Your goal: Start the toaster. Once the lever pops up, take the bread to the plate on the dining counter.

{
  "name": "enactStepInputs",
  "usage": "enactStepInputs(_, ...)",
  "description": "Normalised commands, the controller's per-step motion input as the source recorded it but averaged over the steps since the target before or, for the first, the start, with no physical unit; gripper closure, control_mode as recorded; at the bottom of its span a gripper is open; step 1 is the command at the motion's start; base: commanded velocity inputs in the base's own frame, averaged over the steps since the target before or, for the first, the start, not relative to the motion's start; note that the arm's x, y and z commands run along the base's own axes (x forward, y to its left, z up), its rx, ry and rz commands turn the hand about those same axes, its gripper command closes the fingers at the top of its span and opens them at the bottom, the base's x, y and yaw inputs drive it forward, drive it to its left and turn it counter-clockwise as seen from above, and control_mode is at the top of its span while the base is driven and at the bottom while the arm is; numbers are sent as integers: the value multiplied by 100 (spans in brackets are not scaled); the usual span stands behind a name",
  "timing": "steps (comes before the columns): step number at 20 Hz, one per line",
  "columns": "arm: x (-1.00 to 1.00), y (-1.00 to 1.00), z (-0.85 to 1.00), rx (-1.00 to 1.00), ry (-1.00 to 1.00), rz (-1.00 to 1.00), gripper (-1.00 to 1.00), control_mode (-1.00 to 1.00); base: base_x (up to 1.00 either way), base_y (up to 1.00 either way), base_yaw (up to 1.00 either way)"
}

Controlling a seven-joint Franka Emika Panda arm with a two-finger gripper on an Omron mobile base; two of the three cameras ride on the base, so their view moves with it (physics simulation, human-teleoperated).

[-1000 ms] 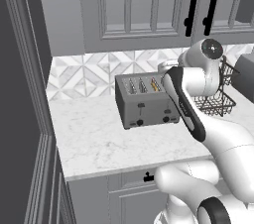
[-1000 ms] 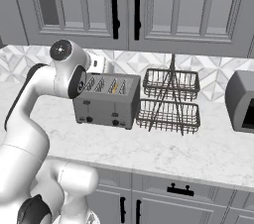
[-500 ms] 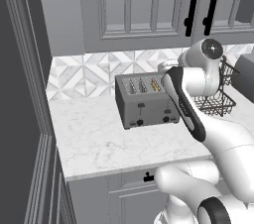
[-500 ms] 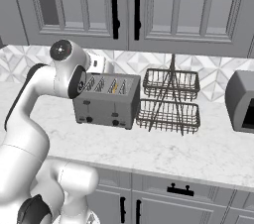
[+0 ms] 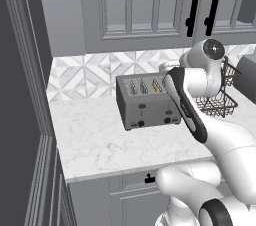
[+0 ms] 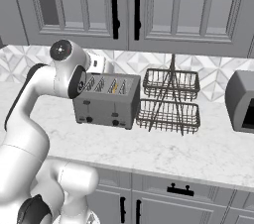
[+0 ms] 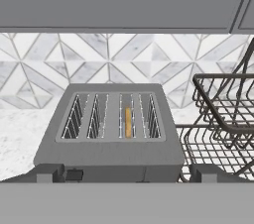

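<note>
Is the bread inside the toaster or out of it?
Inside. The bread sits down in one slot of the toaster, only its golden edge showing.

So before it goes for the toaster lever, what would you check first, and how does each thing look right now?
1. Bread sits in a toaster slot: ok, a golden slice shows in the third slot from the left in the hand view.
2. Toaster upright on the counter: ok.
3. Levers reachable: ok, the front faces the robot with bare counter before it.
4. Claw open: ok, tips stand wide apart at the toaster's front edge.
5. Wire basket clear of the path: ok, it stands beside the toaster.
6. Lever already pressed: cannot tell.
</note>
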Motion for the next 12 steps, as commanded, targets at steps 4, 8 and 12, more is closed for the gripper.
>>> enactStepInputs(4,0,0,0,0,0,0,-100,-100,0,0,0)
enactStepInputs(8,0,0,0,0,0,0,-100,-100,0,0,0)
enactStepInputs(12,0,0,0,0,0,0,-100,-100,0,0,0)
